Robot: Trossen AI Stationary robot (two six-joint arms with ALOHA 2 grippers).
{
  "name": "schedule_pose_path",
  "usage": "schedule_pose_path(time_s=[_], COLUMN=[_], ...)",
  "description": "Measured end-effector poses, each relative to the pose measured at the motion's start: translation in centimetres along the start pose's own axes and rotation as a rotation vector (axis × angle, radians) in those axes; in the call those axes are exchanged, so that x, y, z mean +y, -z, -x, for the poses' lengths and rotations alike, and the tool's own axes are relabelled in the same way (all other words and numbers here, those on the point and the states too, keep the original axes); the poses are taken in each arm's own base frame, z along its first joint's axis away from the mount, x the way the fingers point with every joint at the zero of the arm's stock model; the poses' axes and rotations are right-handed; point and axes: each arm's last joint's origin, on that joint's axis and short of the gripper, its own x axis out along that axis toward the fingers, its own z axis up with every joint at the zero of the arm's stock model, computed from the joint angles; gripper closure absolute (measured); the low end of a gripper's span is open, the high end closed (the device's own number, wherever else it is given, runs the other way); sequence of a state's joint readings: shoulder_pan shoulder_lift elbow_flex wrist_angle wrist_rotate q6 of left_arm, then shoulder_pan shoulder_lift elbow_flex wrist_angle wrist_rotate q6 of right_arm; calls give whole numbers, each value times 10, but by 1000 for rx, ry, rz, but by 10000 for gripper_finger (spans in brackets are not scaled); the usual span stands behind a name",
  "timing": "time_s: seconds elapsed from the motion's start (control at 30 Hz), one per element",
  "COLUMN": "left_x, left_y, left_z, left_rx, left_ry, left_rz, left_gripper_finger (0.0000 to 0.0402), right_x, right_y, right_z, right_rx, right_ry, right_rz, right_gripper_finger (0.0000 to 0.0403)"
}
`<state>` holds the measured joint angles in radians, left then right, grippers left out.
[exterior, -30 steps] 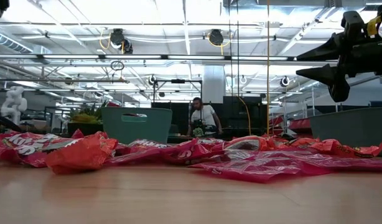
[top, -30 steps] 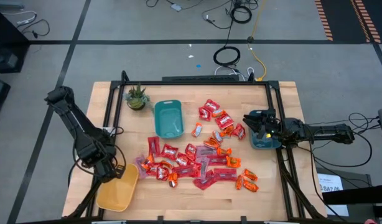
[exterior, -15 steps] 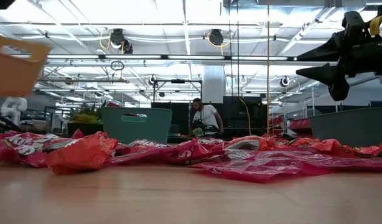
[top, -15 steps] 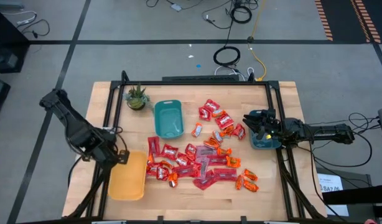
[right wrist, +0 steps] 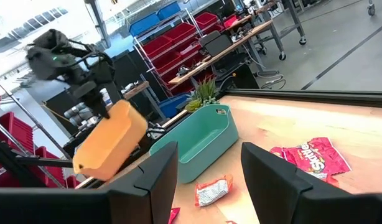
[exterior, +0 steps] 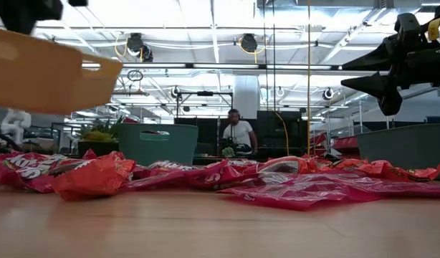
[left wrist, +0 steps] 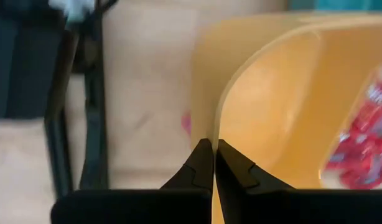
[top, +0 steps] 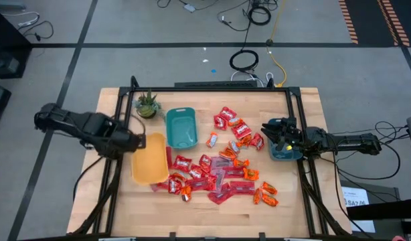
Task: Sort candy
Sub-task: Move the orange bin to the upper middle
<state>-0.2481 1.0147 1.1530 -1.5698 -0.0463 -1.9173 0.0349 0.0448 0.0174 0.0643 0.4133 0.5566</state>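
Note:
The candy (top: 219,167), red, pinkish and orange wrapped pieces, lies spread over the table's middle and shows as a red heap (exterior: 91,175) in the low view. My left gripper (top: 134,144) is shut on a yellow bin (top: 150,158), which hangs above the table (exterior: 48,75) just left of the pile. My right gripper (top: 276,134) stays open and level at the table's right side, above a dark teal bin (top: 286,152); nothing is between its fingers (right wrist: 206,180). My left gripper pinches the yellow bin's wall at its rim (left wrist: 217,121), one finger outside and one inside the bin. The fingers come from above, pointing down. The bin (exterior: 98,72) is lifted clear of the table and hangs tilted below the fingers.
A teal bin (top: 181,127) stands at the far middle, with a small potted plant (top: 147,105) left of it. Black frame rails (top: 118,120) run along the table's left and right sides. A person (exterior: 236,136) stands in the room beyond the table.
My left gripper, still shut on the yellow bin, has lifted it off the table's near left corner and swung it up, toward the far edge and the right, up to the candy pile. The bin has turned about as it went.

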Motion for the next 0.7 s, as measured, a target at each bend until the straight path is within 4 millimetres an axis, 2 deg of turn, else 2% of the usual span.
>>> schedule_pose_path(time_s=[0.37, 0.7], left_x=[5, 7], left_y=[-64, -117], left_z=[7, -2], left_rx=[-147, -125], left_ry=[20, -104], left_rz=[-21, -19], left_gripper_finger=[394, 394], right_x=[-1, -3], right_y=[-1, -2], right_z=[0, 0], right_rx=[-22, -64], right_ry=[33, 94], right_rz=[-4, -6], right_gripper_finger=[234, 234])
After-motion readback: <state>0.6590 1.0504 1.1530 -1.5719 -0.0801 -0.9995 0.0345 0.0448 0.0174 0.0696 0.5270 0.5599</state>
